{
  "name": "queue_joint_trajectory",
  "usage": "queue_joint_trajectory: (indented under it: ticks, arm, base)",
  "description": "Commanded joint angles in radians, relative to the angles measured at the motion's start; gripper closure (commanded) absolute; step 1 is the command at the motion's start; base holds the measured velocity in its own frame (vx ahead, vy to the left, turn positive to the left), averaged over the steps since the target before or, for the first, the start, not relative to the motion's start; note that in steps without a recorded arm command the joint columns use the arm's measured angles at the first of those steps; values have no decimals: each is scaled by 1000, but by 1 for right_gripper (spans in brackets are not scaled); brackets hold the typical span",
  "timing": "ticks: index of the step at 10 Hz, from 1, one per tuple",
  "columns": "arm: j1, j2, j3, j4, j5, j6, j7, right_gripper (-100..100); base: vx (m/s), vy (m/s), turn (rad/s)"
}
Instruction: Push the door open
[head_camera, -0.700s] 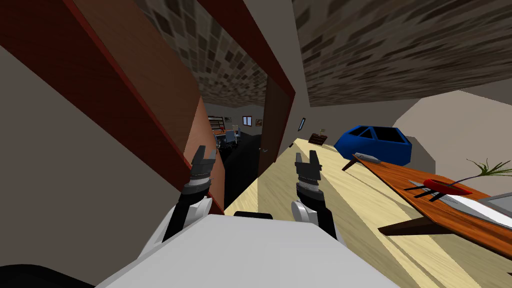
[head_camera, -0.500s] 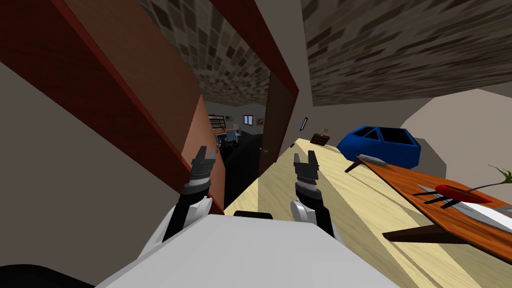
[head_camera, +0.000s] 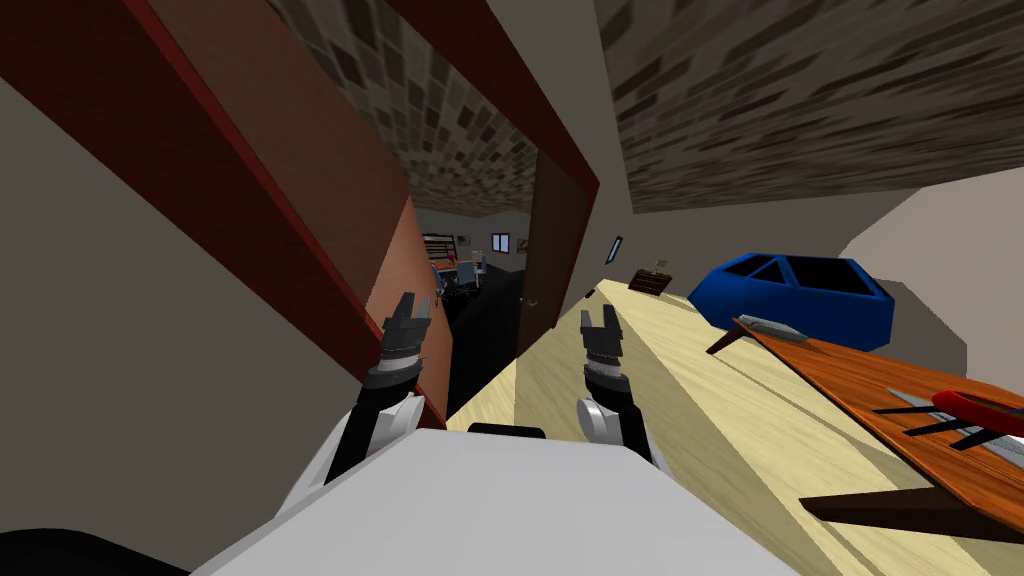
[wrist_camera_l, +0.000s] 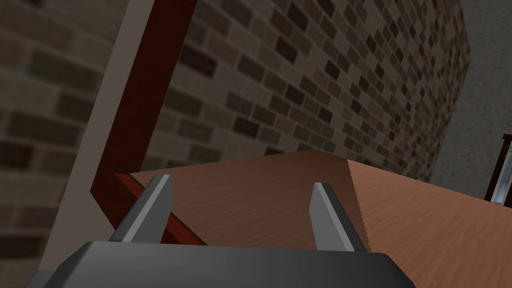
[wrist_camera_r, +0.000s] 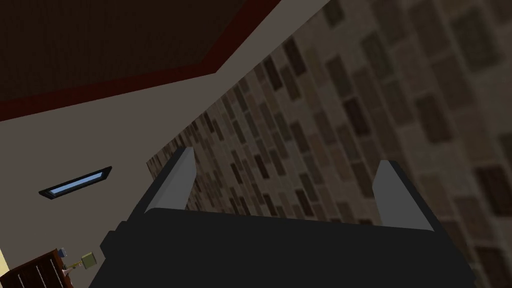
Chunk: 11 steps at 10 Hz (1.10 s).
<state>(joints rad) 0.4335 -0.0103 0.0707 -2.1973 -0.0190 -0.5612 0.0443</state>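
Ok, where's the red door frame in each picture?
Head view: the frame slants up past the left gripper, round the doorway.
Left wrist view: the frame rises beyond the left gripper, beside the brown door.
Right wrist view: the frame is a thin red strip far beyond the right gripper.
Shared landmark: the brick wall next to the frame.

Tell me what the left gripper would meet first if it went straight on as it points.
The left gripper would most likely meet the brown wooden door first; how near is unclear.
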Motion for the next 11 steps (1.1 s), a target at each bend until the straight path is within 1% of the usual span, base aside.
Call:
queue_joint_trajectory:
  ticks: [1,3,6,7,9,11]
  arm:
    - [-12,-6,2,40,0,-9,-3,-100]
    - [-34,-14,1,98,-1,-18,-8,-100]
    - [-71,-28,0,182,-3,-34,-17,-100]
    - [-71,-28,0,194,-3,-34,-17,-100]
    - [-98,-36,0,265,-4,-45,-23,-100]
    - [-127,-44,-1,335,-6,-57,-30,-100]
  base:
    - [61,-70,104]
    - [59,-86,105]
    - [68,-107,150]
    - [32,-67,53]
    - [38,-62,117]
    - [60,-113,161]
